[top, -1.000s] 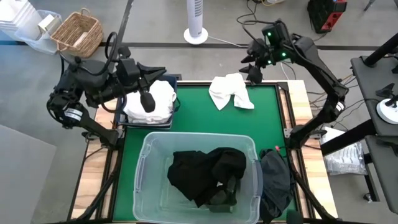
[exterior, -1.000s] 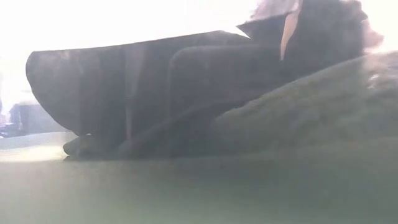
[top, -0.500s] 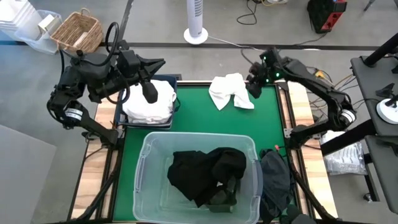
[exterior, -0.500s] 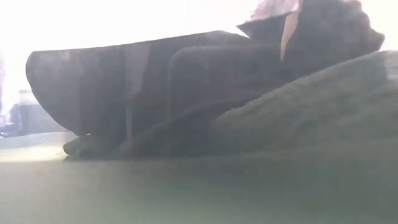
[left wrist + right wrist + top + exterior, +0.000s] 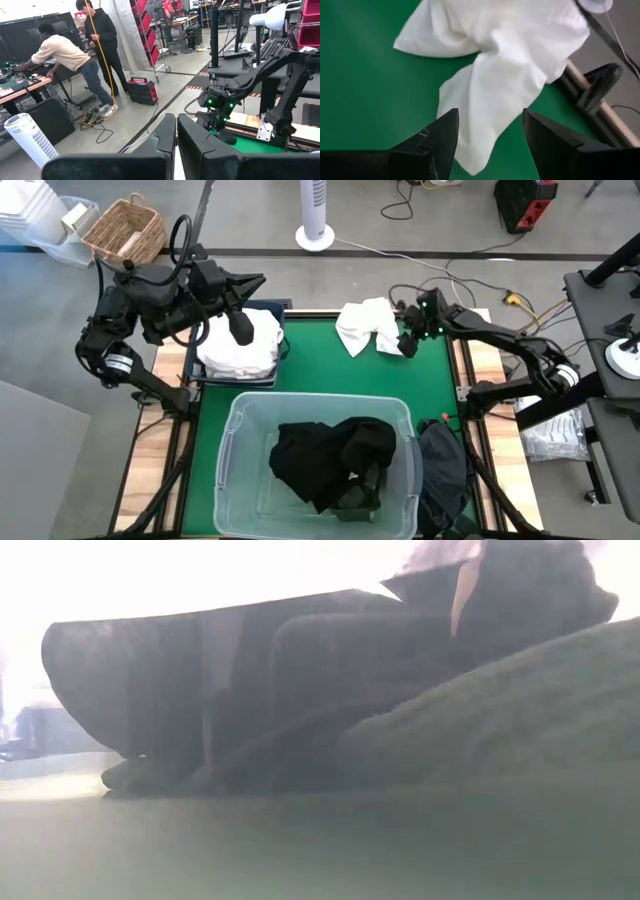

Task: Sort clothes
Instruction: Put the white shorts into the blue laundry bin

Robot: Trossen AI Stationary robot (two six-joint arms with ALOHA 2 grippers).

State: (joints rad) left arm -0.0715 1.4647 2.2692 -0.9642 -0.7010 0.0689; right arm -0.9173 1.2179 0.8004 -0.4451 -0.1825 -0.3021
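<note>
A crumpled white garment (image 5: 370, 327) lies on the green mat (image 5: 330, 375) near the far edge. My right gripper (image 5: 408, 344) stands open at its right end. In the right wrist view the two fingers stand either side of the garment's narrow end (image 5: 485, 115), and I see no touch. My left gripper (image 5: 240, 330) is shut and holds nothing, high above the white clothes (image 5: 240, 348) piled in the navy bin (image 5: 235, 382). Dark clothes (image 5: 335, 460) lie in the clear tub (image 5: 228, 442).
A dark garment (image 5: 443, 470) lies at the mat's right edge beside the tub. Beyond the far edge stand a wicker basket (image 5: 125, 230) and a white fan (image 5: 315, 220). Two people (image 5: 75, 55) work in the room behind. Bare mat lies between tub and white garment.
My right gripper has come down from high up by the table's far edge toward the white garment's right end, tipping downward, its fingers staying open. The clothes have not moved.
</note>
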